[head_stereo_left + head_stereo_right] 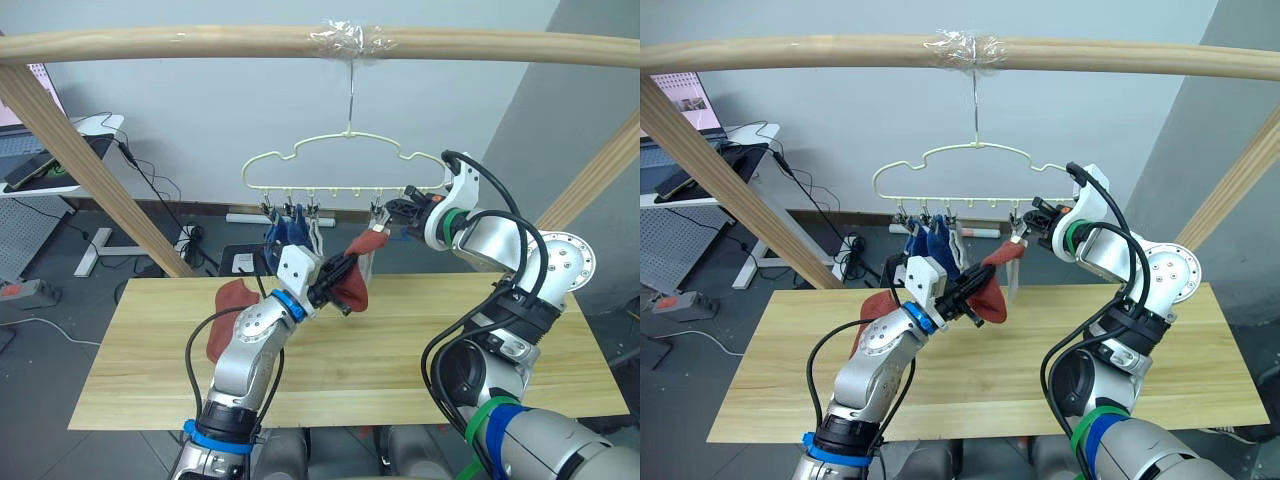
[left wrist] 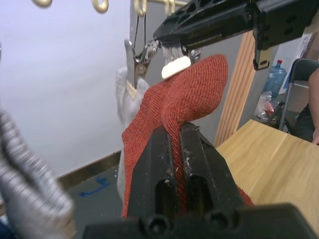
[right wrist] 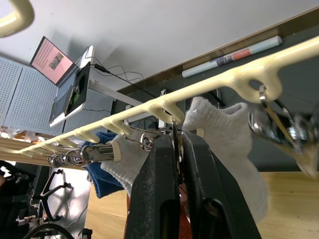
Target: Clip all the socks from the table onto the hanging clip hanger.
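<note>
Fifth sock going up

My left fingers (image 1: 338, 272) clamp a rust-red sock (image 1: 352, 283) under the clip hanger (image 1: 345, 170); my right fingers (image 1: 392, 213) squeeze a clip. Another rust-red sock (image 1: 226, 318) waits on the counter (image 1: 400, 370).

Lighting's pretty even and soft, looks like ordinary indoor light from overhead. The counter (image 1: 400, 350) is bright with only faint shadows, no harsh glare. A bit of shine on the tape wrap (image 1: 345, 38) up on the pole (image 1: 150, 44). Wrist views go blurry up close: the grey sock (image 2: 30, 174) nearest the lens is mush, and one clip (image 3: 284, 127) is smeared.
</note>
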Robot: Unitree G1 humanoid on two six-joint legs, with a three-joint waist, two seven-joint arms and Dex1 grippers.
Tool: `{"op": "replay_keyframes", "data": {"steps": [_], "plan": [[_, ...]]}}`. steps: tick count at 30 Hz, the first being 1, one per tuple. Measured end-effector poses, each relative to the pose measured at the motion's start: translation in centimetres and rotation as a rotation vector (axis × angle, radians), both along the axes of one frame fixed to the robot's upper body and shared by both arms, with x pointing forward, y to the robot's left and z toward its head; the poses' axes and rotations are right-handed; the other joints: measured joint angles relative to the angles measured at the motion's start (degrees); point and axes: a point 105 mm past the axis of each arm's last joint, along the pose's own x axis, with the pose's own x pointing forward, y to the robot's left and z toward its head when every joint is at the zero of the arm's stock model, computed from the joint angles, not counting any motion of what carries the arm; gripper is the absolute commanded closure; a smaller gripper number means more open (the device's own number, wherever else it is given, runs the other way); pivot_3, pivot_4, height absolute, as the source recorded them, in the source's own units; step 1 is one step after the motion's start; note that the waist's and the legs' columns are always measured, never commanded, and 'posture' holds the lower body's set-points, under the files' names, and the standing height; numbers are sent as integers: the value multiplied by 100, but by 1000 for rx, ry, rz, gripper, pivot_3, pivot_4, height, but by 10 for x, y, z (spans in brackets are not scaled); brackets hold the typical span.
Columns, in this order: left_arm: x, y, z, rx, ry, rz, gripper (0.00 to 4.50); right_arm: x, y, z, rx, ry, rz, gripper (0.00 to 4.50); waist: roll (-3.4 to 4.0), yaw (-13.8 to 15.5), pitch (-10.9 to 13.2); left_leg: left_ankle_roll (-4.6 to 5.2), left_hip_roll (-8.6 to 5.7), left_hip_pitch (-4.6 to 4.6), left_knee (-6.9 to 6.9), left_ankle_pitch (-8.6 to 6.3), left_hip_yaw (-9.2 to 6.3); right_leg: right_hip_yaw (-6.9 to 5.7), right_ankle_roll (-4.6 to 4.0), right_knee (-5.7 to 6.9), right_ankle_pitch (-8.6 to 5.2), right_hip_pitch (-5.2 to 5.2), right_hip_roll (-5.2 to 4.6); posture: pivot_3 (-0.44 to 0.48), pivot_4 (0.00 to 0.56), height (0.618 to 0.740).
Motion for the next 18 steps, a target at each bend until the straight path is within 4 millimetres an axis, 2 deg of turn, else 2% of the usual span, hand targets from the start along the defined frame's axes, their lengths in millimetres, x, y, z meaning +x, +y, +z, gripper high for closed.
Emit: {"op": "replay_keyframes", "data": {"steps": [6,9,15,18], "plan": [[0,-1,3,-7,-15,-4,4474,-1,1,1,2,-3,3,4500,0,-5,0,0,0,-1,-1,0,0,0,0,-1,0,0,0,-22,190,740],[0,-1,3,-6,-15,-5,4500,-1,1,1,0,0,0,3607,0,-6,0,0,0,-1,-1,0,0,0,0,-1,0,0,0,-22,190,740],[0,-1,3,-4,-16,-5,4500,-1,-1,0,11,9,-4,1274,1,-21,1,0,0,-2,-2,0,0,0,0,-2,-1,-3,0,-22,190,740],[0,-1,4,-5,-18,-7,4500,-1,-2,0,17,5,-4,258,1,-22,1,1,0,-3,-2,0,0,0,0,-2,-1,-3,0,-22,190,740]]}}
